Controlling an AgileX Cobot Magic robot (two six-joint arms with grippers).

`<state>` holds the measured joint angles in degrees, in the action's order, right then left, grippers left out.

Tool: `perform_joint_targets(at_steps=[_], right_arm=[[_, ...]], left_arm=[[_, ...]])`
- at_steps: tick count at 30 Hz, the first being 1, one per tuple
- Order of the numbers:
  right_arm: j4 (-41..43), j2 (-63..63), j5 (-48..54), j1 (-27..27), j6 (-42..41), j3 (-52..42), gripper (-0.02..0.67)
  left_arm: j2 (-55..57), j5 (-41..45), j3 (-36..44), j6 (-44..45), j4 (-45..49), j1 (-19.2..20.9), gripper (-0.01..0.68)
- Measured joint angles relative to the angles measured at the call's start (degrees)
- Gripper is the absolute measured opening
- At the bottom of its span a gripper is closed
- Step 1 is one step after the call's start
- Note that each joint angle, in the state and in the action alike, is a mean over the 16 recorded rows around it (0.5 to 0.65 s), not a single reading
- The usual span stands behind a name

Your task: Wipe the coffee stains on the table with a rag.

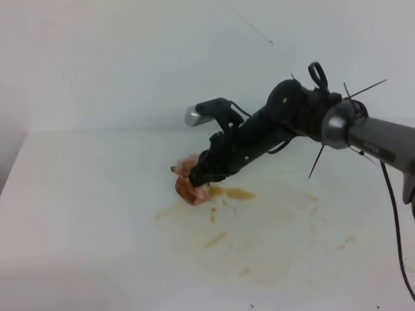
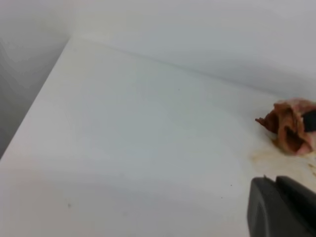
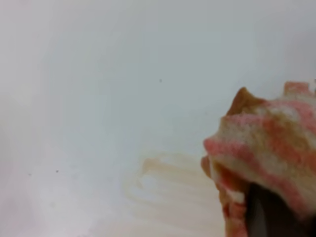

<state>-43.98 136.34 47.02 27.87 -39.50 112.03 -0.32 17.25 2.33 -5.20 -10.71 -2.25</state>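
Right jaws (image 1: pixel 196 182) clamped shut on rag (image 1: pixel 189 186): soft, light, probably soggy; best pinched mid-wad, pressed flat against table (image 1: pixel 84 194).

The rag (image 1: pixel 190 180) is a small wadded lump, pink-red and white striped with brown patches, pressed down on the table (image 1: pixel 84 214) at the left end of the stains (image 1: pixel 240 227). These spread as a pale tan smear with darker streaks, and a wetter brown puddle lies just right of the rag. The smear's edges are faint, perhaps wider.
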Motion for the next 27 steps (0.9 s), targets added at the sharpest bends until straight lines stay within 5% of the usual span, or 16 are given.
perform_joint_targets(at_steps=[27], right_arm=[[12.8,-2.2,5.4,-8.3,12.1,-6.7,-0.002]], left_arm=[[0.0,0.0,0.0,0.0,0.0,0.0,0.0]])
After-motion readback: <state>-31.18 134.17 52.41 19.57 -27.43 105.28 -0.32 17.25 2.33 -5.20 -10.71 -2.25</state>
